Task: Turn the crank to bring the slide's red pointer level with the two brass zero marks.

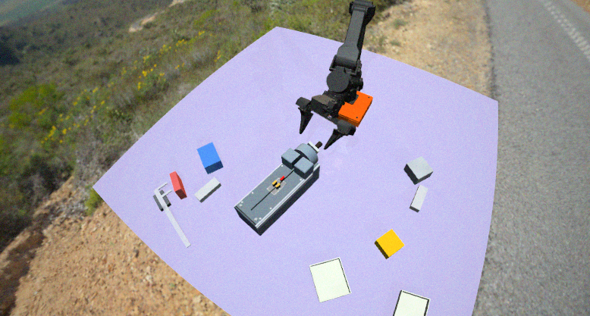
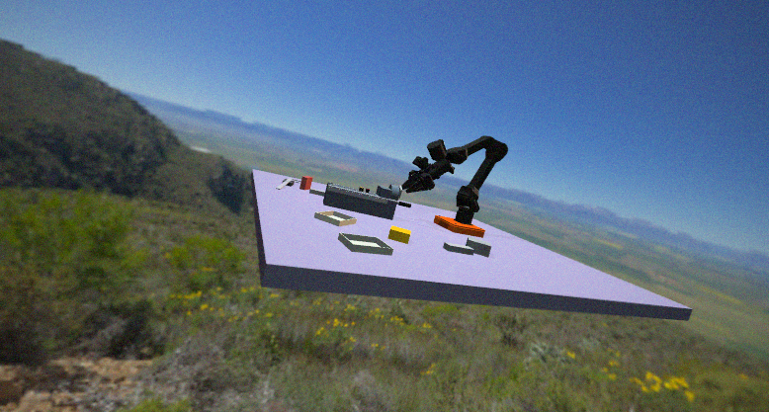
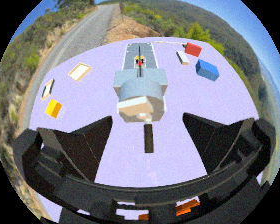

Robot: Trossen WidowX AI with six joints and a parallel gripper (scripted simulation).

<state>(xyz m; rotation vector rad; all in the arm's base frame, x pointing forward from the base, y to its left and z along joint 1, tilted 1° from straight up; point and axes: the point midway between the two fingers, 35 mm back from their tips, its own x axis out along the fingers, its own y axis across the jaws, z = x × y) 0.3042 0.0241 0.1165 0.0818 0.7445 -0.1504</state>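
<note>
the pincer [image 1: 313, 140] [image 2: 404, 189] [image 3: 148, 117] is wide open, nothing in it — the crank's dark handle [image 1: 318, 144] [image 2: 404, 204] [image 3: 149, 139] lies just ahead of its tips, at the near end of the grey machine [image 1: 264, 198] [image 2: 359, 202] [image 3: 141, 90] — red pointer [image 1: 282, 178] [image 3: 140, 63] short of the brass marks [image 1: 276, 183] [image 3: 139, 58].

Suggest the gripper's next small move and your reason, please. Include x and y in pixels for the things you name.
I would probably ease the open gripper [image 1: 312, 140] [image 3: 148, 117] forward and down: the crank's dark handle [image 1: 318, 144] [image 3: 149, 138] lies ungrasped, and the red pointer [image 1: 282, 178] [image 3: 140, 63] sits off the brass marks [image 1: 276, 183].
</note>
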